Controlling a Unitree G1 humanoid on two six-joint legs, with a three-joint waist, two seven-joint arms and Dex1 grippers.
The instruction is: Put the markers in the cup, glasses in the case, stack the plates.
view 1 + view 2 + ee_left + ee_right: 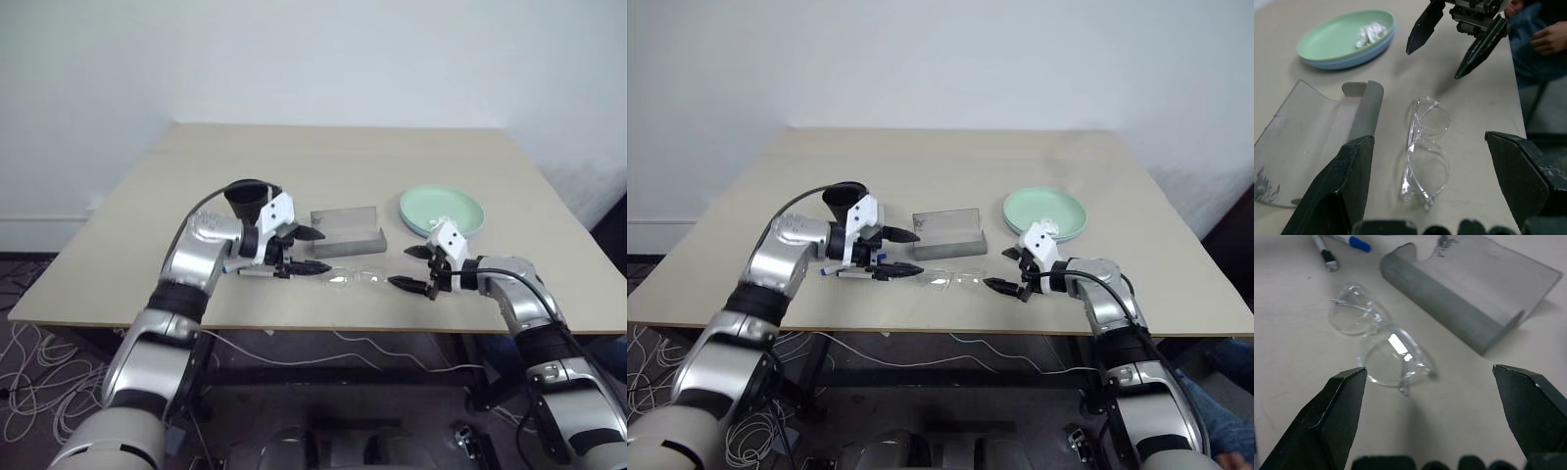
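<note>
The clear glasses (353, 281) lie folded on the table near its front edge. My left gripper (318, 251) stands open on their left and my right gripper (404, 267) open on their right, neither touching them. The grey case (348, 232) lies open just behind them, its lid (1484, 269) up. Two markers (1349, 241) lie on the table under my left wrist (250, 271). The black cup (250, 201) stands upright behind that wrist. The mint green plate (1337, 34), with white bits in it, rests on the light blue plate (1359, 56) at the right.
The tan table (333, 157) has free room across its back half and its left side. Cables (39, 382) lie on the floor under the table. A person's hand (1550, 39) and blue clothing show beyond the table's edge in the left wrist view.
</note>
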